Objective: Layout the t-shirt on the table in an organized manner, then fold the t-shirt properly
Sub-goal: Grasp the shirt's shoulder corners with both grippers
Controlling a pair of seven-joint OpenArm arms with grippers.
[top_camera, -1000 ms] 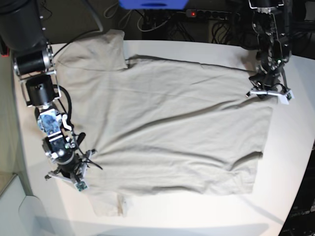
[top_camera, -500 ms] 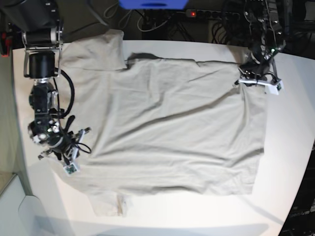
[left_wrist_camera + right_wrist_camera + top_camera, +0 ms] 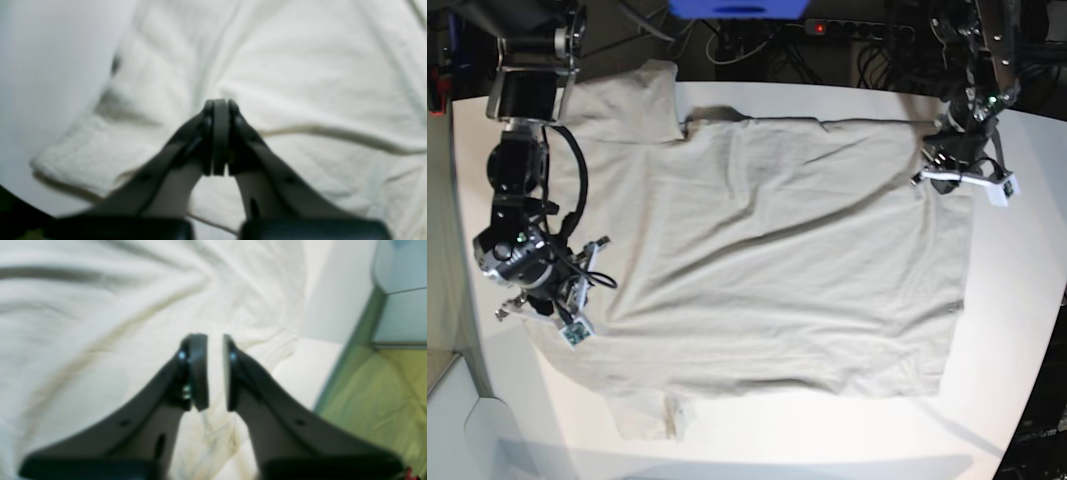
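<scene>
The shirt [image 3: 767, 260] is lying spread flat on the white counter [image 3: 1027, 300], covering most of it. Its nearest corner, bottom left in the base view, is ending in a small folded flap [image 3: 652, 412]. One sleeve [image 3: 622, 100] is reaching toward the far left corner.

On the left of the base view, the right arm is hanging down from its dark shoulder in a near-vertical chain of joints, cables looping beside it. Its right gripper [image 3: 562, 325] is hovering over the shirt's left edge. On the far right, the left arm is coming down from the back of the counter. Its left gripper [image 3: 967, 178] is hovering over the shirt's far right corner.

The right wrist view, blurred, is showing what the base view cannot: the right gripper [image 3: 215, 373] with its jaws standing slightly apart, a narrow gap between them. Wrinkled cloth is lying under and beyond them; whether any cloth is caught in the gap, I cannot tell. The counter's edge and a green floor [image 3: 377, 400] are lying off to the right.

The left wrist view, also blurred, is showing the left gripper [image 3: 218, 136] pressed together. It is pointing down onto the cloth just beside a hem ridge [image 3: 333, 133]. Bare counter is showing at the left.
</scene>
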